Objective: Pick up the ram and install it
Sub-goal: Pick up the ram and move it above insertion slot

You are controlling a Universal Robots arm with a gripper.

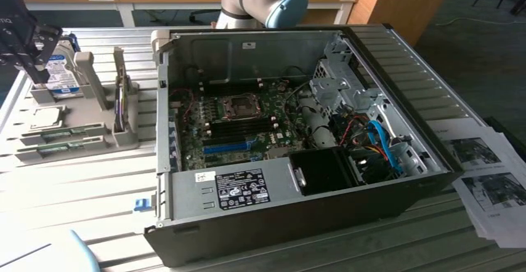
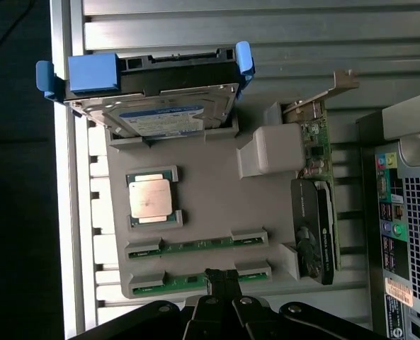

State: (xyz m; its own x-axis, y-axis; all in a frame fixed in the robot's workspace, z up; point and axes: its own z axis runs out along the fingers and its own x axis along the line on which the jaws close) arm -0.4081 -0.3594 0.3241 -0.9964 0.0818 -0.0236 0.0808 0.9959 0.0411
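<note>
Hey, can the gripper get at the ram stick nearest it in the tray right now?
Probably yes: that ram stick lies uncovered in the gray tray, with the shut gripper above the tray and nothing between them.

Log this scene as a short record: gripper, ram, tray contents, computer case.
gripper: gripper shut, empty, above the tray
ram: ram stick and second ram stick, both lying in tray slots
tray: grey tray also carries a processor, hard drive and graphics card
case: computer case open, on the exterior view's right of the tray
</note>
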